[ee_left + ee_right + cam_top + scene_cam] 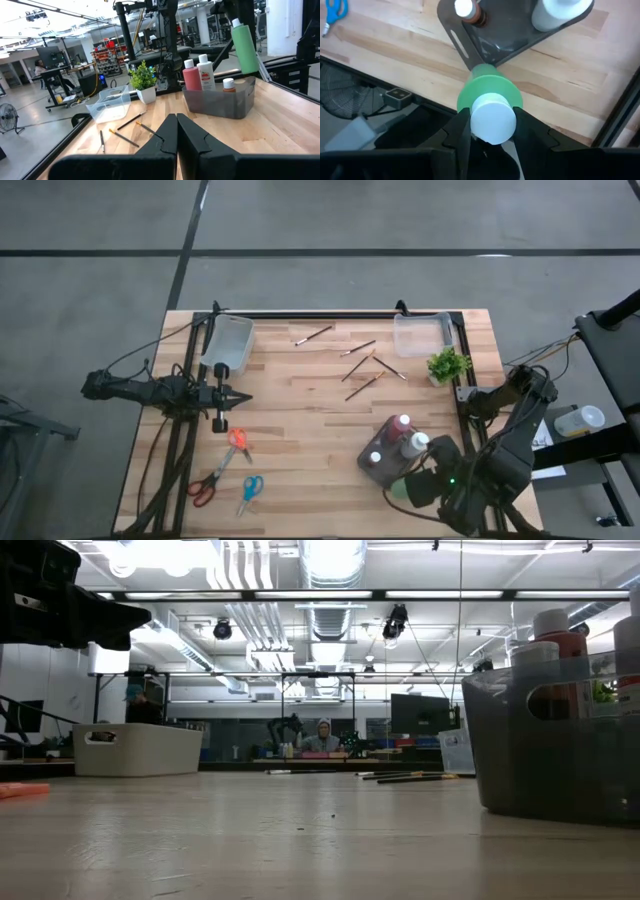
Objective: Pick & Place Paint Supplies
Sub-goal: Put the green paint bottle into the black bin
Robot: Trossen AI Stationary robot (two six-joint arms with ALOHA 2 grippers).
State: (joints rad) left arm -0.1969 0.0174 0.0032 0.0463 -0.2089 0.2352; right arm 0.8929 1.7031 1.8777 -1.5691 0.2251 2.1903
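Green paint bottle [489, 95], white-capped, is clamped in the right pincer [490, 125], lifted clear of the wooden surface [300, 430] at its right front corner, just beside the dark grey bin [385, 460]. That bin stands near the front right and holds the red bottle [191, 82], the white bottle [205, 75] and the orange-brown bottle [228, 86], all upright. Left pincer [240, 398], fingers pressed together and holding nothing, hangs over the left side of the surface beside a pale tray [228, 345]. Several thin paintbrushes [360, 370] lie scattered toward the back edge at centre, between that tray and a clear tray [422, 335] at the back right corner. Small potted plant [447, 366] stands just in front of the clear tray. Three pairs of scissors, orange, red [222, 465] and blue [249, 492], lie near the front left.
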